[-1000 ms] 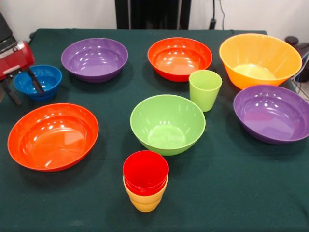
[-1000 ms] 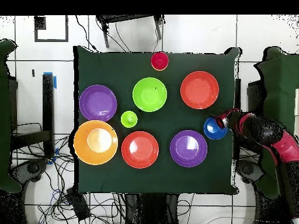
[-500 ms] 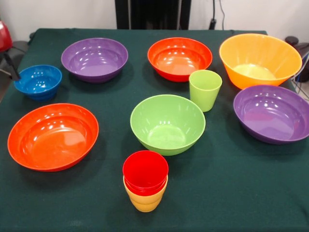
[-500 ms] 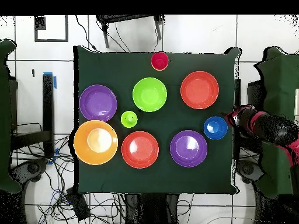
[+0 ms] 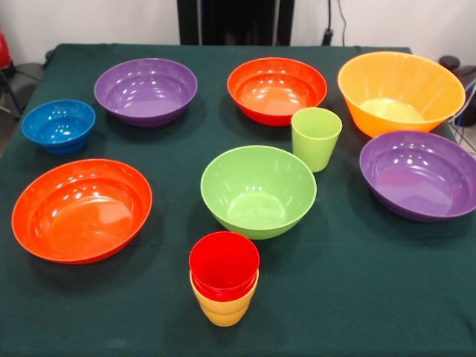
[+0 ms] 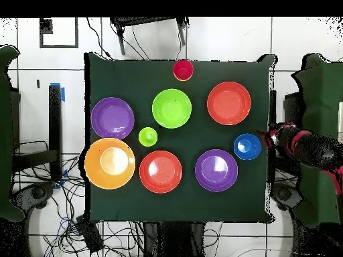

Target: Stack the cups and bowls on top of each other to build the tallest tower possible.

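Jaws' state impossible to tell, gripper (image 6: 270,138) off the table edge beside blue bowl (image 5: 58,125), red cup (image 5: 224,265) nested in yellow cup (image 5: 224,309).

arm (image 6: 308,148) | drawn back off the table edge | clear of blue bowl (image 5: 59,126)

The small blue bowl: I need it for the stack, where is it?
In the front view the blue bowl sits near the table's left edge, left of a purple bowl and behind a red-orange bowl, untouched.
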Robot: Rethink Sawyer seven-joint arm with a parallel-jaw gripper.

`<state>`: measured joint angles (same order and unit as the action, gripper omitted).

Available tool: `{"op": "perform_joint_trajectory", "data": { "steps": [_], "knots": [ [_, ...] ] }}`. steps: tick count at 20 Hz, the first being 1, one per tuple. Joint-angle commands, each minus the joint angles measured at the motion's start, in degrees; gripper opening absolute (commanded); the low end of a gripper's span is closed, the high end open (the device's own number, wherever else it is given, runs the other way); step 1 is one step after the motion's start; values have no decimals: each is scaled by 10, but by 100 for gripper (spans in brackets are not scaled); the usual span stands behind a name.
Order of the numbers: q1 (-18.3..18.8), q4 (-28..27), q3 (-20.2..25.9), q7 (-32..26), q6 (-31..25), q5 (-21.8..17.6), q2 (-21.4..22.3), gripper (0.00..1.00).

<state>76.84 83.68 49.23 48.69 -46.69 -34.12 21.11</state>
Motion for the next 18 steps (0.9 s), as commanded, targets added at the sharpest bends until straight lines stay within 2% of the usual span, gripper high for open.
{"op": "perform_joint_trajectory", "data": {
  "steps": [1,6,18],
  "knots": [
    [-8,29,-31,-79,11,-38,-42,100],
    [-7,25,-35,-73,26,-49,-61,100],
    [-12,34,-35,-50,47,-54,-72,100]
  ]
}}
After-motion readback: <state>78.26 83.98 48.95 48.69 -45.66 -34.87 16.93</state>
